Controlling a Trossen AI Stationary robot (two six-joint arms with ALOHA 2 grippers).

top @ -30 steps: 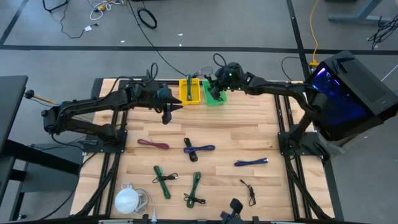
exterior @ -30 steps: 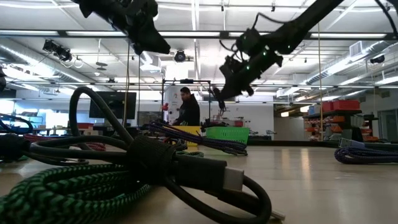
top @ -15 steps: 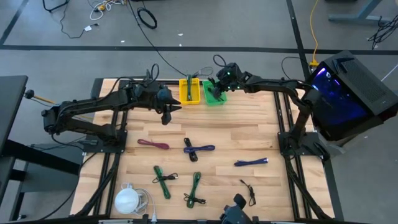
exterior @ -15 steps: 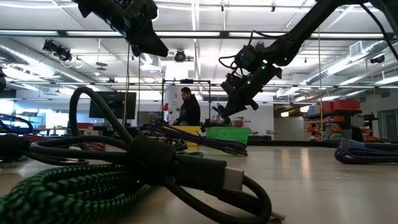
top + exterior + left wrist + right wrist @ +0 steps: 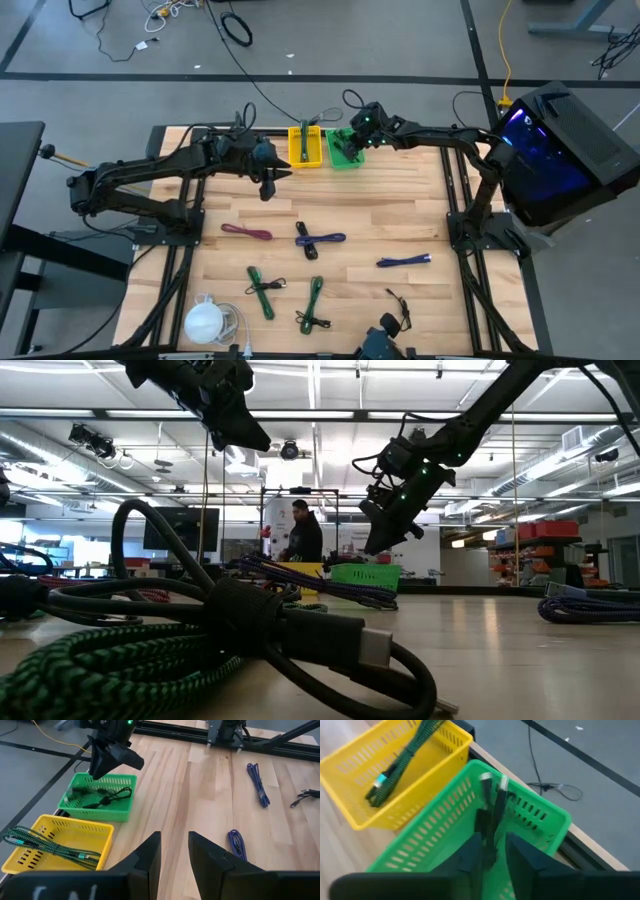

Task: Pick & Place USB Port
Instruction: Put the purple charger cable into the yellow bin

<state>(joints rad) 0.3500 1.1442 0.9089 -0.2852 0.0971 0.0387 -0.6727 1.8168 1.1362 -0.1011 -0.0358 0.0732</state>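
My right gripper point(image 5: 349, 143) stands over the green basket point(image 5: 345, 160) at the table's far edge, opening to let go of a black USB cable point(image 5: 490, 820) with two silver plugs point(image 5: 486, 777). From the left wrist view, its fingers point(image 5: 100, 767) point down into the green basket point(image 5: 97, 812), where black cable point(image 5: 102, 800) lies on the floor. My left gripper point(image 5: 270, 183) hovers open over bare wood, left of the yellow basket point(image 5: 306, 147), touching nothing. My right gripper is letting go of the black cable point(image 5: 489, 837) between its two fingers, coming from above and slanting down into the green basket. The cable runs on past the fingertips, along the fingers, toward the basket's far wall. Which part of the cable was pinched is hidden by the fingers.
The yellow basket point(image 5: 57, 847) holds a green braided cable point(image 5: 45, 845). Several loose cables lie on the near half of the table: maroon point(image 5: 246, 232), purple point(image 5: 320, 240), blue point(image 5: 404, 261), two green point(image 5: 260, 290), black point(image 5: 400, 305). A white round object point(image 5: 205, 322) sits at the near left corner.
My right gripper has sunk toward the green basket and tipped more steeply downward, carrying the black cable with it. My left arm has kept still.
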